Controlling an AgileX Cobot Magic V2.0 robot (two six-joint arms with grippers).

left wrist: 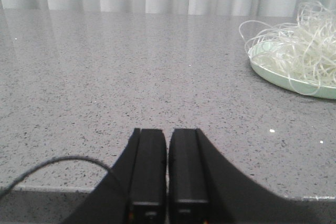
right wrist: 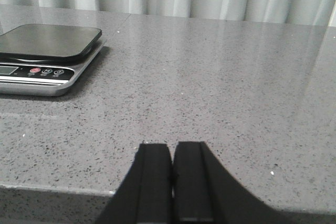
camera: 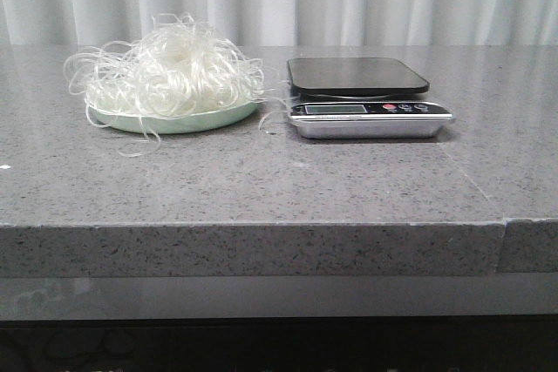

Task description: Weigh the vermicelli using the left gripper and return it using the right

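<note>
The vermicelli [camera: 170, 71], a fluffy heap of thin, translucent white, curly strands, sits piled on a pale green round plate [camera: 179, 119] on the grey speckled stone table [camera: 261, 180]. Just beside the plate stands a flat kitchen scale [camera: 366, 98] with a dark square platform and a silver front panel; a few stray strands reach toward it.

The left pincer [left wrist: 167, 174] hangs low near the table's front edge with its two black fingers pressed together and nothing between them. From it the heap lies ahead and off to the right, well apart, with bare table between. The mass is roughly round, about as wide as the plate, so it offers no clear long axis to line up with (any approach angle looks about equal). The left arm is the nearer of the two, which suits the first step, lifting the strands onto the scale.

The right pincer [right wrist: 172, 182] is likewise closed on nothing near the front edge. The scale lies ahead of it and to its left, and the vermicelli is out of its view.

The scale's panel carries a small display, a red button and darker ones; whatever is printed there is too small to read. No brand is legible.
</note>
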